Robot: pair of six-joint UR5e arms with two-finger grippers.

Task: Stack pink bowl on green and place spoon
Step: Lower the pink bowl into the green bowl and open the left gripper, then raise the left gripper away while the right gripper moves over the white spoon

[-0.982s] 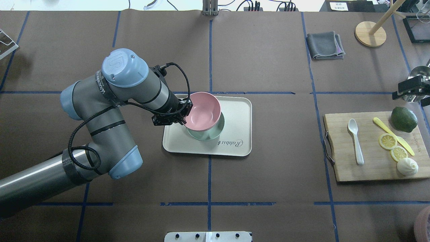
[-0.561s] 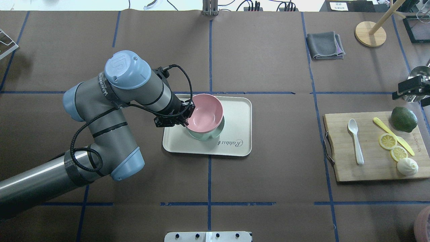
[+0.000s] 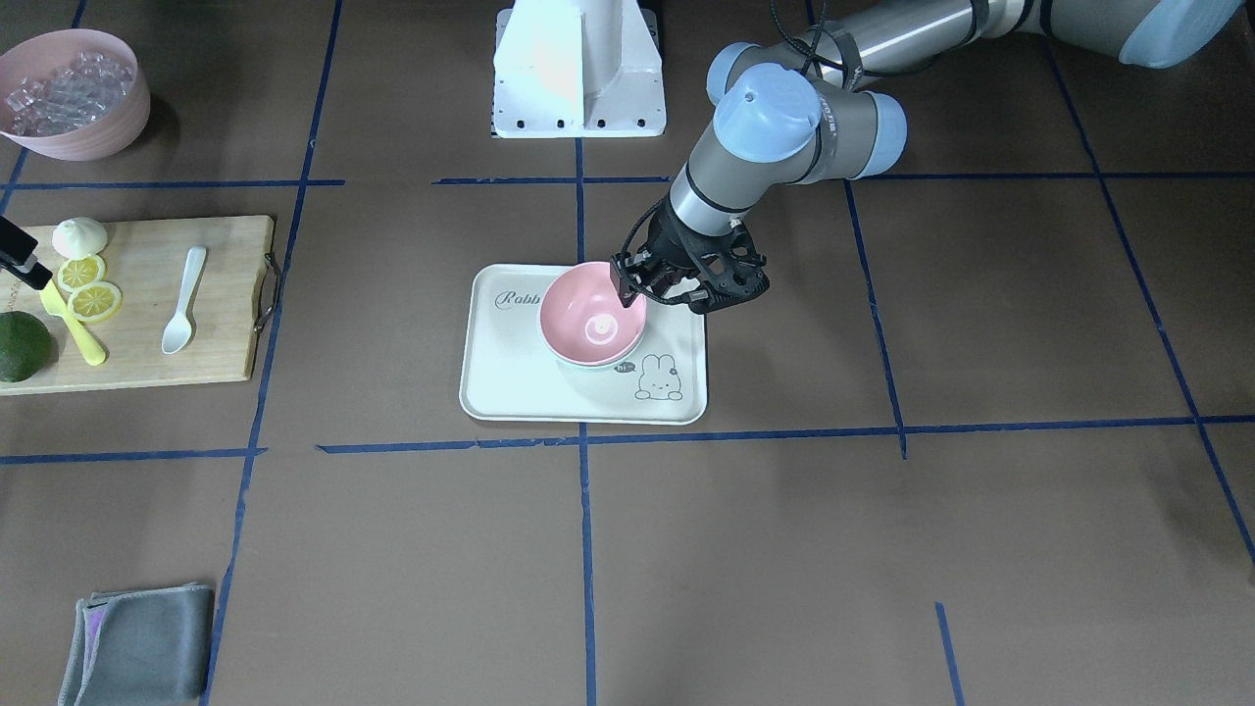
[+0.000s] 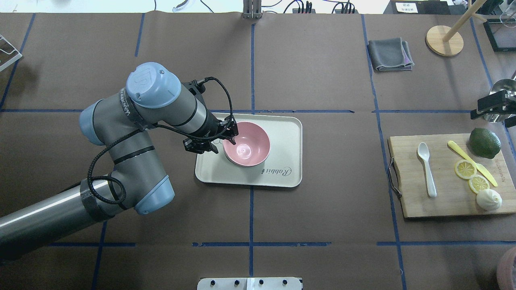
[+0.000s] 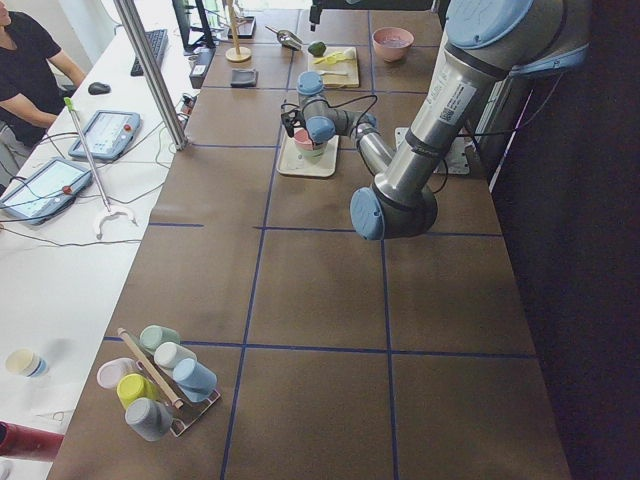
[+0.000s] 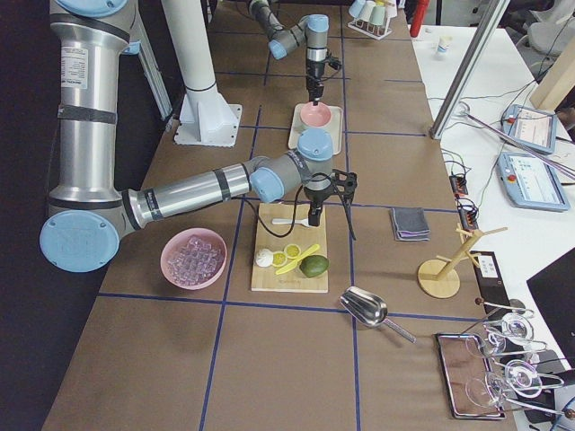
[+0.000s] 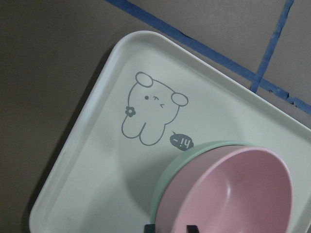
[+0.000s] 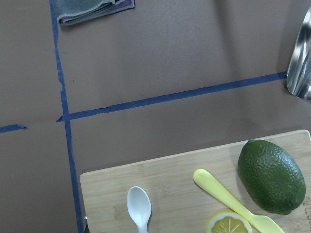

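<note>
The round pink plastic bowl [image 4: 246, 150] sits inside the pale green bowl [image 7: 164, 180]. Both are on the white tray with the rabbit drawing [image 4: 286, 133], in the middle of the brown counter [image 4: 322, 209]. Only a thin green edge peeks out, so the stacking looks done.

The left hand [image 4: 230, 135] is right at the pink bowl's rim, with one finger on each side of it. It has let go of the rim but is still close to it. That is the first worry. If the hand goes up while still touching the rim, the pink bowl could come up too or tip over. If it slides sideways, the finger inside could catch the rim and drag both bowls across the tray.

The small white plastic spoon [image 4: 426, 169] lies flat on the wooden cutting board [image 4: 411, 205], well apart from the bowls. The right hand [image 6: 314, 215] hangs above that board. The hand is wide open.

The spoon is thin and smooth, so it could slip out of a grip. The yellow plastic knife [image 4: 471, 163] is near it and could get bumped. The left arm is over the tray, so the two arms could bump if it does not move away first.
</note>
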